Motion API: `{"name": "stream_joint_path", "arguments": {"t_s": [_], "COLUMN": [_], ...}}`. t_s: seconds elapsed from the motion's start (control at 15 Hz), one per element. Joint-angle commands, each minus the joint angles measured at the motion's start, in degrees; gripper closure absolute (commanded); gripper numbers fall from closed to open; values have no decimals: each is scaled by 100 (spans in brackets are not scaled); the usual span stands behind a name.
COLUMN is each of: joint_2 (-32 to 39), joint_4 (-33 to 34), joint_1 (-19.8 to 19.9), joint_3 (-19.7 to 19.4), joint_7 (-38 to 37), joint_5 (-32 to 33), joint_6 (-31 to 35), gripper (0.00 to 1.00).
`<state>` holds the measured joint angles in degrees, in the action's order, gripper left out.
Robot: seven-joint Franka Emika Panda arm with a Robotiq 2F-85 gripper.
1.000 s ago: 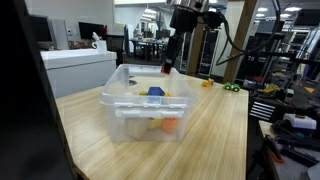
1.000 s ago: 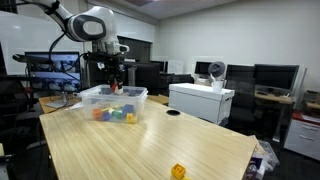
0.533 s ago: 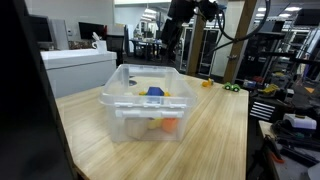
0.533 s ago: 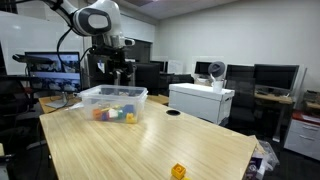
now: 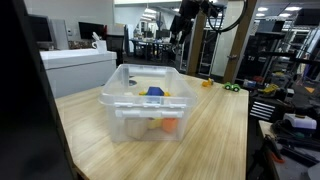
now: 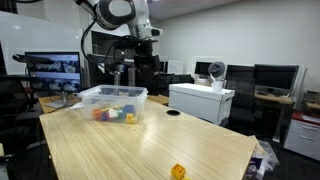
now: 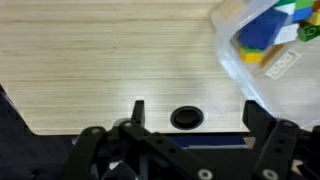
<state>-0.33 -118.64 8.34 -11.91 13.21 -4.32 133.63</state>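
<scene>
A clear plastic bin [image 5: 130, 105] [image 6: 112, 97] stands on the wooden table [image 5: 215, 135] and holds several coloured blocks, among them a blue one [image 5: 155, 92] and an orange one [image 5: 168, 125]. My gripper [image 5: 183, 27] [image 6: 144, 50] hangs high above the table, beyond the bin and well clear of it. In the wrist view the gripper [image 7: 194, 112] is open with nothing between its fingers. It looks down on the table edge and a round black hole [image 7: 185, 118]. The bin's corner [image 7: 262, 72] with its blocks shows at the upper right.
A small yellow piece [image 6: 178, 171] lies alone near the table's front edge. A yellow toy [image 5: 207, 83] and a green toy [image 5: 233, 87] sit at the table's far end. A white cabinet [image 6: 200, 100] stands beside the table, with desks and monitors behind.
The gripper opened over the bin, then rose and swung away from it, past the bin's far side. The blocks stayed in the bin.
</scene>
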Motion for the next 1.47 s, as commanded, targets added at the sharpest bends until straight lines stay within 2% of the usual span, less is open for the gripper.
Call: {"name": "stream_joint_path", "arguments": {"t_s": [0.0, 0.27, 0.6, 1.0, 1.4], "joint_2": [749, 1160, 1134, 1268, 1552], "joint_4": [769, 1171, 1023, 755, 261], "joint_1": [426, 810, 1119, 1448, 1630], "joint_3": [-262, -526, -829, -1046, -1008], "joint_7": [-267, -450, -501, -367, -107], "joint_5": [167, 335, 998, 1204, 1110], "joint_6": [-105, -347, -811, -584, -117], "gripper": [0, 0, 0, 0, 0]}}
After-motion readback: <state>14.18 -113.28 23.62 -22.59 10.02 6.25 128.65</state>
